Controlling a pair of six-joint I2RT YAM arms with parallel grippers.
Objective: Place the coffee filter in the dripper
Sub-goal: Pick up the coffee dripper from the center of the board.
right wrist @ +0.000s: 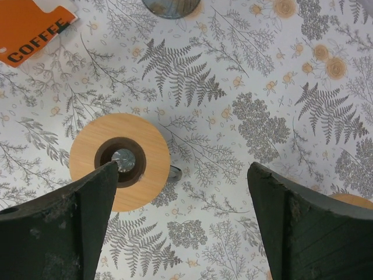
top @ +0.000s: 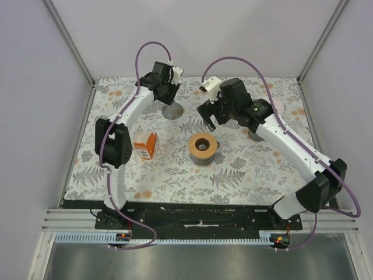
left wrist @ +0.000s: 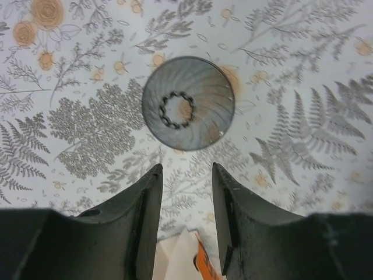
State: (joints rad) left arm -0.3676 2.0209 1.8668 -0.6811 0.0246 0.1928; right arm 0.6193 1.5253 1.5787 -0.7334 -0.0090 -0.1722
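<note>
Right, both grippers are empty: the left gripper [left wrist: 185, 192] hangs part-open over the grey ribbed cone [left wrist: 187, 103], and the right gripper [right wrist: 182, 169] gapes wide near the dripper [right wrist: 148, 151]. What I take for the coffee filter [top: 278, 107] is that grey cone, near the left arm, so I'd take that arm over there and pinch the cone's rim lightly.

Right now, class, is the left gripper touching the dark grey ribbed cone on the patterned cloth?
Apart. The left wrist view shows patterned cloth between the open left gripper and the dark grey ribbed cone.
</note>
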